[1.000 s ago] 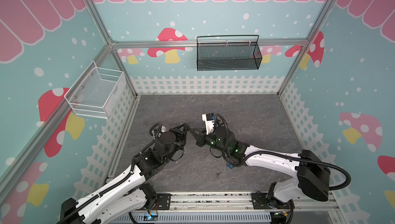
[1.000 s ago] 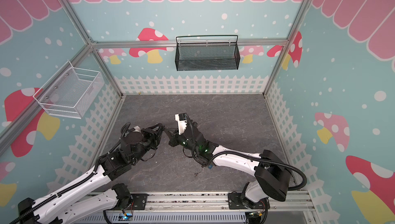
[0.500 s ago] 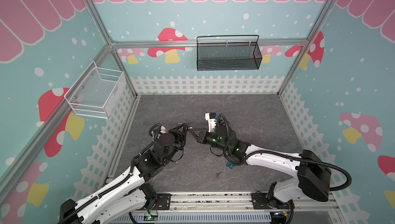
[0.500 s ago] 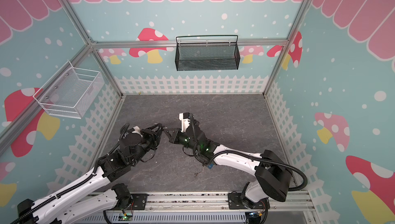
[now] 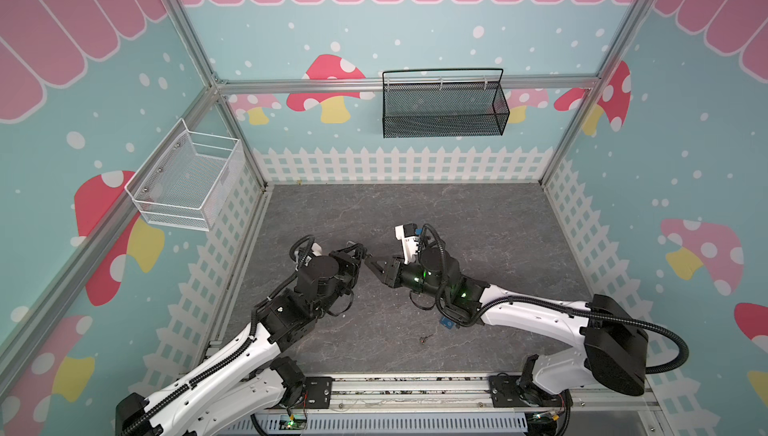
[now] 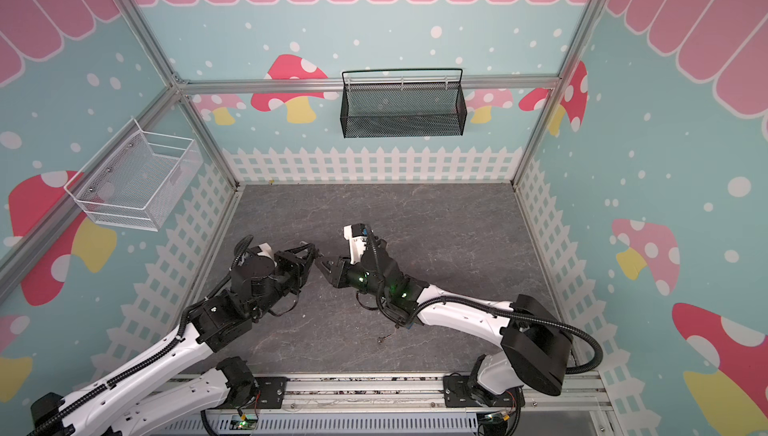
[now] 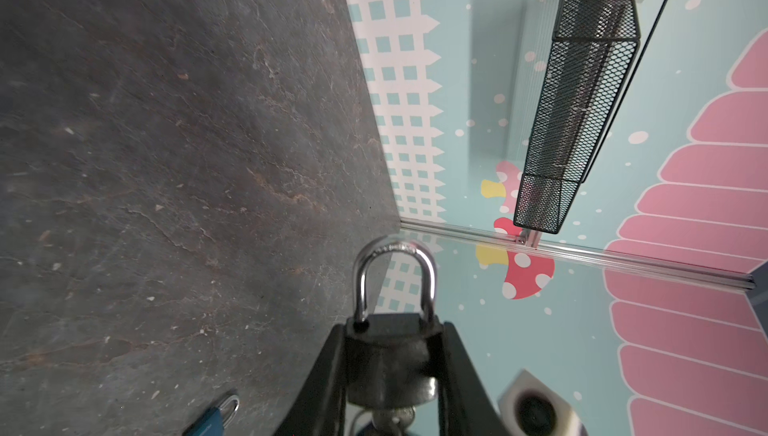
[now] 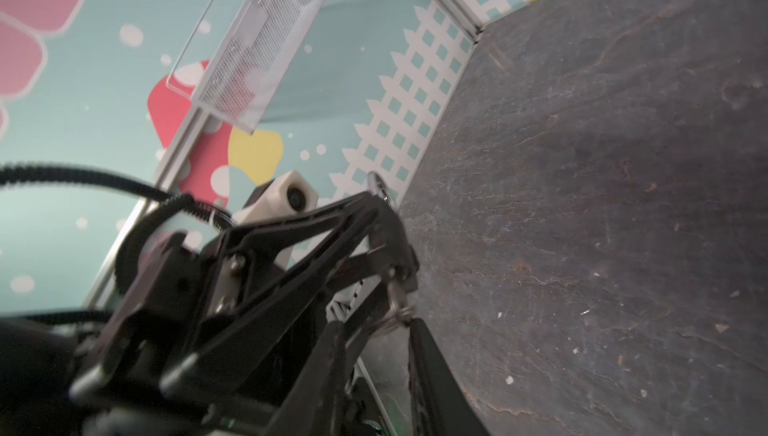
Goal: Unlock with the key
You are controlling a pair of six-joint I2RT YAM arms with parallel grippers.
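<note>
- Now, the left end effector (image 7: pixel 395 330) has its two black fingers clamped on the flat sides of a padlock (image 7: pixel 388 350), a dark, matte metal body with rounded corners.
- Up from that body rises the shackle (image 7: pixel 395 271), a polished chrome U, both legs seated in the top.
- Down at the keyhole end a silvery key (image 8: pixel 394 290) sticks out of the lock, with a thin wire split ring (image 8: pixel 399 316) hanging off it.
- Over comes the right end effector (image 8: pixel 374 325), fingers parted to a narrow gap, the ring sitting between the tips; I cannot tell whether either pad touches it.
- In both top views the two end effectors meet nose to nose above the middle of the surface (image 5: pixel 457 226), a dark grey slab with pale slate-like veins.
- Lower down, a blue padlock (image 7: pixel 212 417) lies flat on that surface, well apart from the held one.
- Behind, a black mesh basket (image 5: pixel 442 107) hangs on the back wall, and a white wire basket (image 5: pixel 187 182) on the left wall.
</note>
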